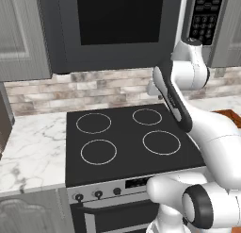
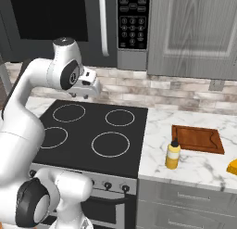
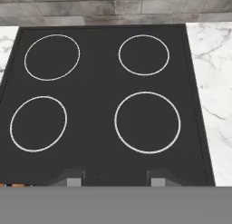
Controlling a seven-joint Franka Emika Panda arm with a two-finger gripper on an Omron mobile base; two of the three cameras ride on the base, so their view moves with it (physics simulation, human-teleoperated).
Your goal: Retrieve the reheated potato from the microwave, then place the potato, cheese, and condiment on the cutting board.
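Observation:
The microwave (image 1: 117,24) hangs above the stove with its dark glass door shut; its long grey handle (image 2: 104,24) and keypad (image 2: 133,19) sit at its right side. The potato is hidden. My gripper (image 2: 87,94) hovers over the back of the stove, below the handle, pointing down. In the hand view its fingertips (image 3: 72,177) stand wide apart, open and with nothing between them. The cutting board (image 2: 196,138) lies bare on the counter right of the stove. The condiment bottle (image 2: 173,155) stands upright just in front of the board's left end. The cheese (image 2: 233,168) lies at the right edge.
A black stove top (image 3: 99,82) with several ring burners lies directly under the hand. Marble counter (image 1: 28,147) runs on both sides of it. Grey cabinets (image 2: 194,33) flank the microwave, and a stone-tile backsplash (image 1: 94,88) closes the back.

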